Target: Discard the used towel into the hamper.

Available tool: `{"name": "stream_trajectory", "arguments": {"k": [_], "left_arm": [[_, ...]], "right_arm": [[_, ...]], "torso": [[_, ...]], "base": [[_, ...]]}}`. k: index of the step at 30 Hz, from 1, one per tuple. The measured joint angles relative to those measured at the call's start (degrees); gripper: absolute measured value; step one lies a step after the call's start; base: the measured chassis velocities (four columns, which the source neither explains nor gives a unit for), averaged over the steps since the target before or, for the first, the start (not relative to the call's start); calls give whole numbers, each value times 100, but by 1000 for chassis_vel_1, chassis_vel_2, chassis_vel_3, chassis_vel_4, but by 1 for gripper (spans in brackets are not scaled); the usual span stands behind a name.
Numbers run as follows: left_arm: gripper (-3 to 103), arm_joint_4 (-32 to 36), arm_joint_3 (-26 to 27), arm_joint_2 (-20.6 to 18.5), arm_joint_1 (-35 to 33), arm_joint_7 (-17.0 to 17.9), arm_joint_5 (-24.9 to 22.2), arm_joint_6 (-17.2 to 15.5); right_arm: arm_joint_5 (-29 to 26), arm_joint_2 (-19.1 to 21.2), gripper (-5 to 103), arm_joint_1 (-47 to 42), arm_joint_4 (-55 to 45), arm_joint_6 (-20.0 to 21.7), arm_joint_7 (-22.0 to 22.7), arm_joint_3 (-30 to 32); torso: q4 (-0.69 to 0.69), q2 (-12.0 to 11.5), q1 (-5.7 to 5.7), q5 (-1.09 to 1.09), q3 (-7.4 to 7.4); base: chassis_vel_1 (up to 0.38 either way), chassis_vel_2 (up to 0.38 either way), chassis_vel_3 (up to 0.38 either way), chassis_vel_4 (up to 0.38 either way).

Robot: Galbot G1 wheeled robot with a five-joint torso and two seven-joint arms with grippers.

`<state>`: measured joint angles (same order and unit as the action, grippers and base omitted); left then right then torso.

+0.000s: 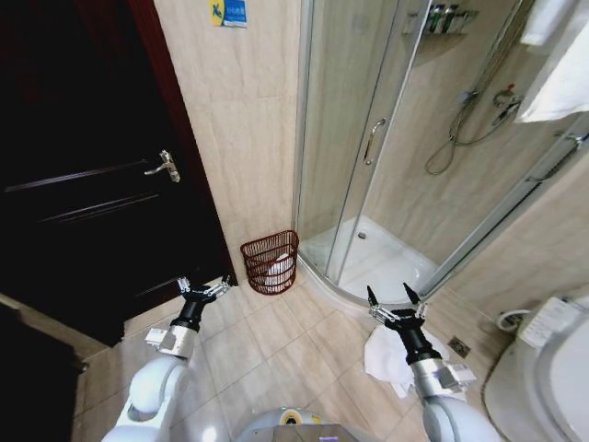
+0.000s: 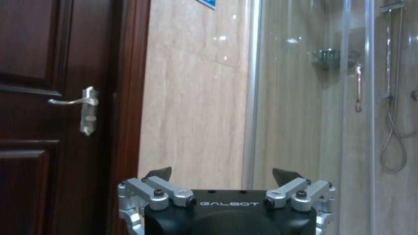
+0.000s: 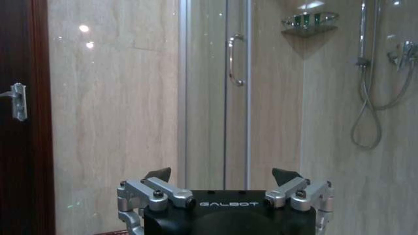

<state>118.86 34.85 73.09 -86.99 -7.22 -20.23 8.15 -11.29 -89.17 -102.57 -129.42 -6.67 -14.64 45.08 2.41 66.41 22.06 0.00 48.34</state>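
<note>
Not yet begun: towel [image 1: 388, 357] on the floor (hamper [image 1: 271, 261] well apart), left hand [image 1: 203, 290] and right hand [image 1: 394, 298] both wide open, empty.

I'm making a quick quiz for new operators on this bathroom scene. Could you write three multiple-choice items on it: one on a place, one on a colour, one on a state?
1. Where does the small round open-weave wire hamper stand?
A. On the floor between the dark wooden door and the glass shower cabin
B. Inside the shower
C. On the toilet

2. What colour is the hamper?
A. White
B. Dark reddish-brown
C. Blue

3. How are the right gripper and left gripper?
A. Both open, empty
B. Both shut on cloth
C. Right shut on the crumpled white towel

Answers: 1 A, it stands against the beige wall there. 2 B, its wires are reddish-brown. 3 A, the fingers are spread and the towel lies on the floor tiles.
</note>
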Motion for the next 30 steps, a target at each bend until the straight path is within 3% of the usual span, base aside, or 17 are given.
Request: {"name": "stream_trajectory", "arguments": {"k": [30], "left_arm": [[100,2,-9,14,-6,-19,4,20]], "right_arm": [[6,0,100,-5,40,-29,-4,12]], "torso": [[-1,0,0,0,0]], "base": [[-99,-98,91,95]]}}
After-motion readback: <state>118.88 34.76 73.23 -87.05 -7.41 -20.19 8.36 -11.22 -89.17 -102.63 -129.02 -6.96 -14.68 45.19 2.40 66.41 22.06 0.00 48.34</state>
